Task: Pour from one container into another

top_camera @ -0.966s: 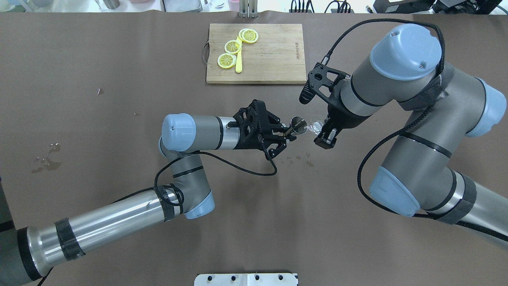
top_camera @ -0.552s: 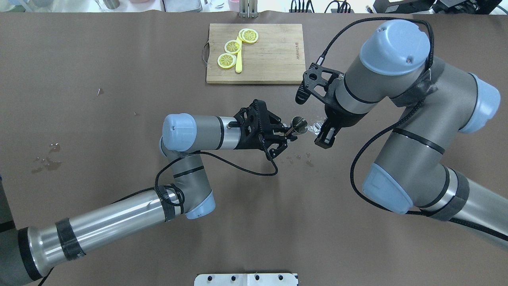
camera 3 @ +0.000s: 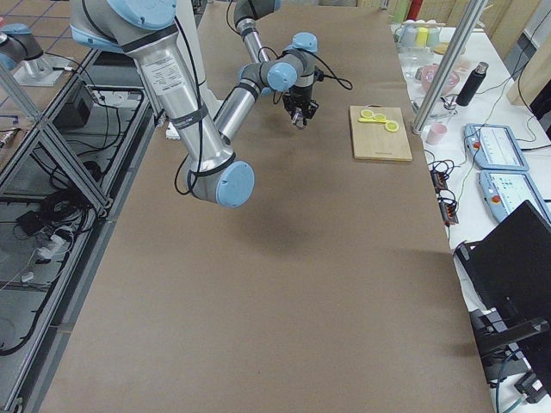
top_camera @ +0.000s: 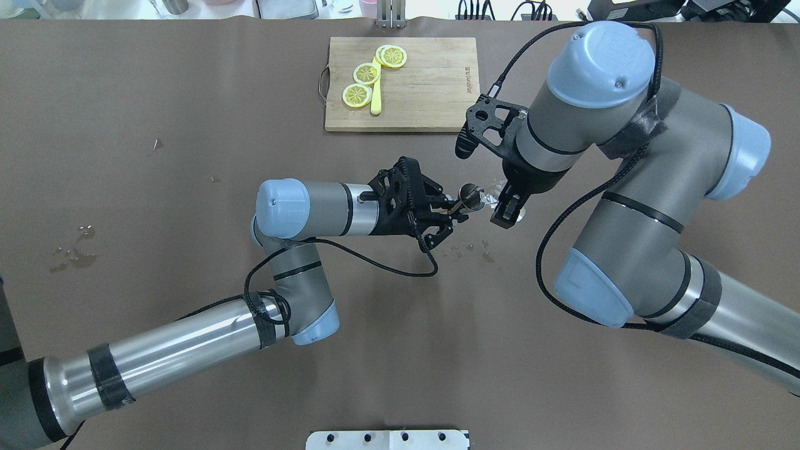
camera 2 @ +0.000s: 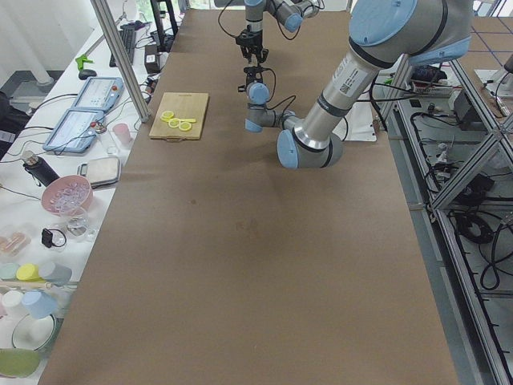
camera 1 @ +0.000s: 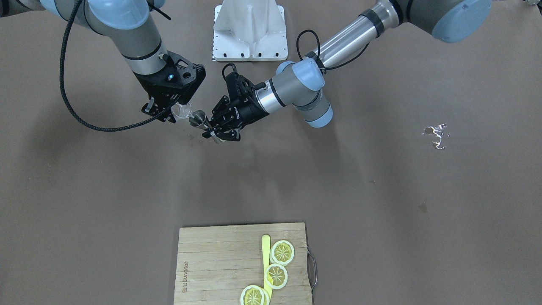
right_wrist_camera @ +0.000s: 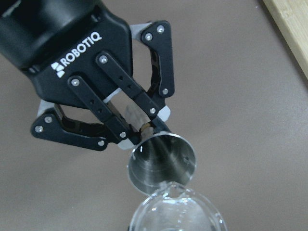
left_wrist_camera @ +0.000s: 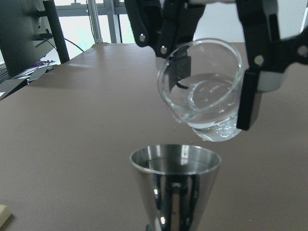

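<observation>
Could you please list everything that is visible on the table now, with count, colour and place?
glass cup: one, clear, some clear liquid inside, tilted above the jigger
jigger: one, silver metal, upright just below the cup's rim
cutting board: one, light wood, at the table's far edge
lemon slices: at least three, yellow, on the board's left part
knife: one, yellow, on the board among the slices
drops: several, clear, on the table near the grippers
puddle: one, wet patch, far on the robot's left
table: one, brown
left gripper: black, shut on the jigger
right gripper: black, shut on the glass cup
</observation>
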Controlling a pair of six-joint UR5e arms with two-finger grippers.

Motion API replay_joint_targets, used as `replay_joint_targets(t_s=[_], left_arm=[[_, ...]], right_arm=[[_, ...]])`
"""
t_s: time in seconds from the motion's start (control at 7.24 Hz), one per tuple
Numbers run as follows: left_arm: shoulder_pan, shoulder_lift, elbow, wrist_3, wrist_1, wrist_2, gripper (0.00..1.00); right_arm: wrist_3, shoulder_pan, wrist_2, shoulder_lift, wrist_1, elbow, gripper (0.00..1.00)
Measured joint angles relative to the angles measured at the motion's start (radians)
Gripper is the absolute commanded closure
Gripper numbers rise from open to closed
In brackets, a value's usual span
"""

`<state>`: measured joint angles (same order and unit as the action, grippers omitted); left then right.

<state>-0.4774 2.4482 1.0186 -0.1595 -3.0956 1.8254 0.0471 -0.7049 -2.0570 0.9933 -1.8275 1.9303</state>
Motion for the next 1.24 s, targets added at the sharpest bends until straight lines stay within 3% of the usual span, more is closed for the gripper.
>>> replay_joint_targets(t_s=[1.24], left_arm=[[0.007, -0.001, 0.0, 0.0, -0.011, 0.0, 1.0]], right_arm=[[0.092, 0.002, 0.0, -0.097, -0.207, -0.032, 1.0]])
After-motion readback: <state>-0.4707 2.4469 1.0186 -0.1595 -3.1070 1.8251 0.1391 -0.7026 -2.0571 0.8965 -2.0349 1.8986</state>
